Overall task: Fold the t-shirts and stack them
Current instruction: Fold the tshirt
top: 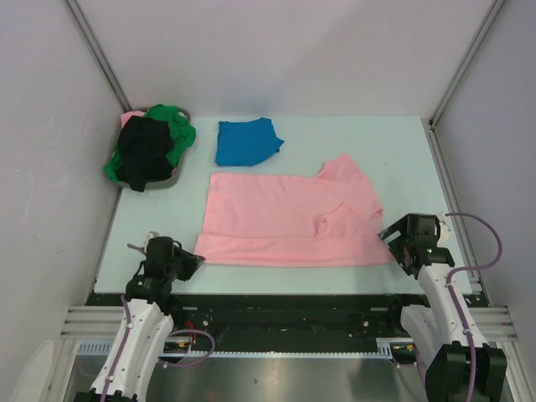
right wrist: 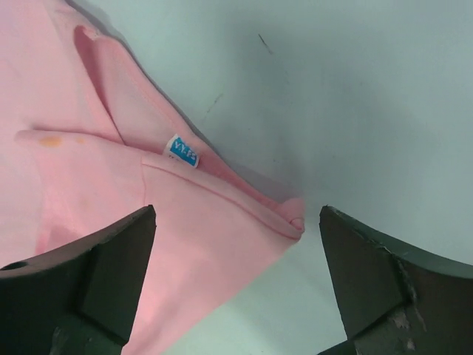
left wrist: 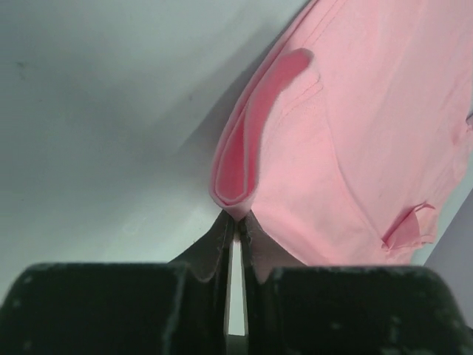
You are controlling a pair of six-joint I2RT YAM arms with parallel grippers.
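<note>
- My left fingers (left wrist: 236,224) are pinched tight on the near-left corner of the pink t-shirt (top: 285,222). The hem is doubled over right at the tips, so I hold two layers; that keeps the corner anchored for a fold.
- My right fingers (right wrist: 237,216) stand wide and hold nothing. They straddle the near-right corner, which lies flat on the bench (top: 377,142). A blue-and-white label (right wrist: 181,150) shows just beyond, so this is likely the neck end.
- The pink t-shirt lies spread across the middle of the bench, long side towards me, one sleeve sticking up at the far right. I judge it only partly folded.
- Farther back, apart from the pink one, a blue t-shirt (top: 247,141) sits folded small: probably the base of the stack.
- Far left, the grey round basket (top: 172,182) holds a green t-shirt (top: 177,124) and a black t-shirt (top: 144,151), bunched up and not yet folded.
</note>
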